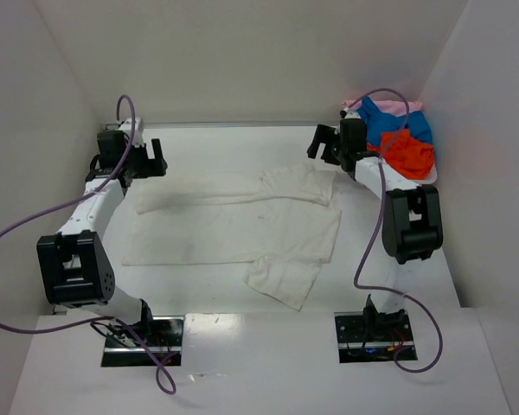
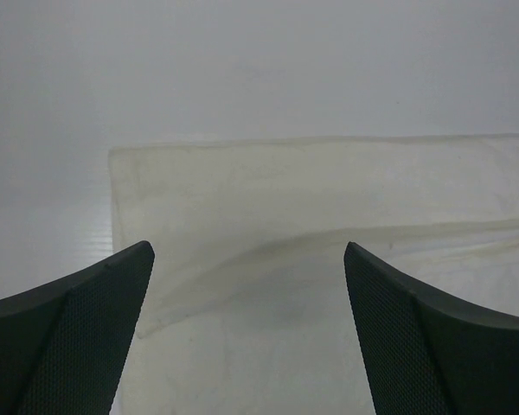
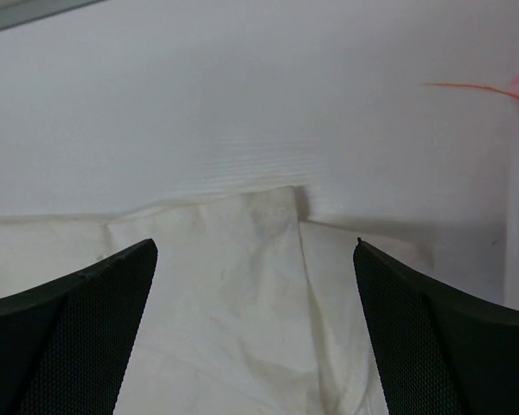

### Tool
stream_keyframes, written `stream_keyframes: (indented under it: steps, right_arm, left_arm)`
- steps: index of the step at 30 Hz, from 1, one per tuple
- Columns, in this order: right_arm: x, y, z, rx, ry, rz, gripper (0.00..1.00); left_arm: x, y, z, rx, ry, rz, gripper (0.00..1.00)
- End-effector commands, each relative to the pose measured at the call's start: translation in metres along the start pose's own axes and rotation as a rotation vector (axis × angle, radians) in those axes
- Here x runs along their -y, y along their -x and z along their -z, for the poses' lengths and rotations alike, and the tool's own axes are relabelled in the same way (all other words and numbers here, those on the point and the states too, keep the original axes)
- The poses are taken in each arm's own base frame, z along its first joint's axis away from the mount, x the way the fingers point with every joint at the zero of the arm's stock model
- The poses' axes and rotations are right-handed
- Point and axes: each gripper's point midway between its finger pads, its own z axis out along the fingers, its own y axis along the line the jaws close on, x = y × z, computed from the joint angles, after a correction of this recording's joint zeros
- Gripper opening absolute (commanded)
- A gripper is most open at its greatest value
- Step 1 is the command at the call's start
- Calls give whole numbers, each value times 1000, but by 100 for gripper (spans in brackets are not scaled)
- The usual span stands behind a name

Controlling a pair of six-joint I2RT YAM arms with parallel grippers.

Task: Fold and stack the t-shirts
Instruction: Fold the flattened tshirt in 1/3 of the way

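Left gripper (image 2: 249, 249) fills the bottom of its wrist view: jaws spread wide, nothing between them, a folded corner of the off-white t-shirt (image 1: 242, 220) below. My right gripper (image 3: 255, 244) is equally wide and empty, over the shirt's far right sleeve edge. I see the shirt mid-table (image 1: 216, 143), far strip doubled over, one sleeve jutting toward the bases. Blue shirt (image 1: 389, 123), orange-red shirt (image 1: 409, 156) and pink shirt (image 1: 385, 105) lie heaped in the far right corner.
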Motion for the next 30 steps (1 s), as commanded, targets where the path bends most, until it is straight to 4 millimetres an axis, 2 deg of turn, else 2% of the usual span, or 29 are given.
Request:
stream_keyframes:
  steps: [1,2,3,5,7,8,11,12,14,18,20,23,28,30]
  right_arm:
    - [6,-6,-24,-43,8,42,100]
    - [5,-2,-29,-45,7,42,100]
    - [11,-17,-37,-92,-9,47,100]
    - [11,-20,-44,-109,-4,45,99]
    - [13,-28,-48,-132,-1,64,97]
    - [12,-23,-49,-123,2,65,97]
    - [10,-30,-54,-138,6,80,96]
    - [4,-27,-54,-130,17,96,95]
    - [8,-36,-62,-158,9,103,92]
    - [0,-48,-66,-195,25,131,87]
    - [0,-48,-66,-196,25,131,81]
    - [-1,-44,-66,-187,28,132,80]
    - [-4,-55,-66,-223,38,152,80]
    - [-13,-53,-66,-219,62,158,80]
  left_arm:
    - [19,11,15,52,-96,27,98]
    - [20,10,17,54,-96,27,100]
    - [20,10,17,54,-96,27,100]
    - [20,9,20,55,-96,26,100]
    - [19,9,22,55,-86,27,100]
    - [19,12,23,57,-86,26,100]
    - [17,10,23,49,-75,29,100]
    - [17,10,23,49,-75,29,100]
    - [16,10,23,49,-65,29,100]
    - [14,10,23,50,-53,29,100]
    - [13,7,21,41,-53,31,100]
    - [13,7,21,41,-53,31,100]
    - [13,5,21,32,-52,33,100]
    - [13,5,21,32,-52,33,100]
